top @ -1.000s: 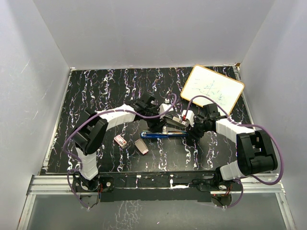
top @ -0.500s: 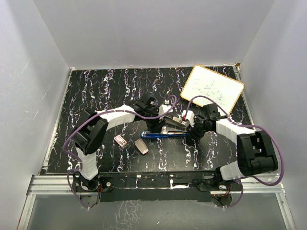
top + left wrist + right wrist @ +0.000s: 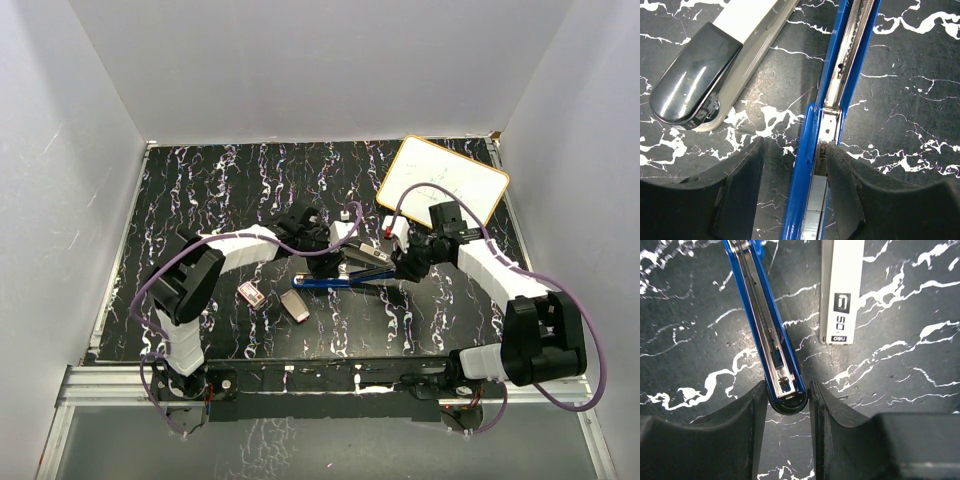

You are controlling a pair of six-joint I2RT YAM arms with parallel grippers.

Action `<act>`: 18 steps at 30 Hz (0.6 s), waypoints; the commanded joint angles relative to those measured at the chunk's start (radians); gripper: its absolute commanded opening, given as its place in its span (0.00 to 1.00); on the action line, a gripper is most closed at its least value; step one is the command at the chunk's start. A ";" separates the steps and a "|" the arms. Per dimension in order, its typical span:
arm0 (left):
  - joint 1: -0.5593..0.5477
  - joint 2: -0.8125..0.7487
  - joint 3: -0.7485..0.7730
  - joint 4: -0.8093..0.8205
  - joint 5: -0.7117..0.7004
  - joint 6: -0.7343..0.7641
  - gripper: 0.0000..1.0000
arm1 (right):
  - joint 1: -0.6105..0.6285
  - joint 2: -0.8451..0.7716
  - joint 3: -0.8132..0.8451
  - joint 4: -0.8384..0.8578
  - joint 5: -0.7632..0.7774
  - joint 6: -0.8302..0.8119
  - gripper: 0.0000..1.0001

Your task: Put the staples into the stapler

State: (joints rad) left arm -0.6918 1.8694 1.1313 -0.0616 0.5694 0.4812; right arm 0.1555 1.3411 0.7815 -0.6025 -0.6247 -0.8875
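Top external view: the stapler [image 3: 345, 279] is seen lying opened out near the middle of the black marbled table [image 3: 200, 190], with both arms bent in over it. Its blue magazine rail [image 3: 330, 282] is tilted up at its right end, running left to right, and a separate white stapler lies on the far side. The right tool [image 3: 399, 270] is closed on the rail's right end; in the right wrist view its two fingers [image 3: 740, 430] are shown pinching the rounded blue tip between them, with the white stapler's lettered end lying just beside it. The left tool [image 3: 333, 262] is set over the rail further left; in the left wrist view it is shown spread, straddling the rail, with one finger [image 3: 842, 195] against the blue side and a gap left at the other. A grey strip [image 3: 812, 220] is seen inside the channel there; whether it is staples cannot be told. The red-pink staple box [image 3: 251, 294] and its tan inner tray [image 3: 296, 306] are left side by side but apart on the table, toward the near edge and left of the stapler. A whiteboard [image 3: 443, 184] is propped at the far right corner.
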 commanded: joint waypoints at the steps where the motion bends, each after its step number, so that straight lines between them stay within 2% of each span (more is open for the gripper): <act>1: -0.005 0.037 -0.079 -0.079 -0.032 0.026 0.49 | 0.022 -0.044 0.112 -0.034 -0.168 0.073 0.22; 10: -0.005 0.018 -0.140 -0.015 -0.016 0.040 0.47 | 0.160 -0.051 0.247 -0.033 -0.219 0.185 0.20; 18: 0.001 -0.019 -0.192 0.058 0.036 0.057 0.47 | 0.279 0.008 0.313 0.038 -0.242 0.268 0.19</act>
State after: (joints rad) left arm -0.6830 1.8294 1.0153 0.1017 0.6270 0.4892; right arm 0.3916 1.3296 1.0389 -0.6407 -0.7818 -0.7174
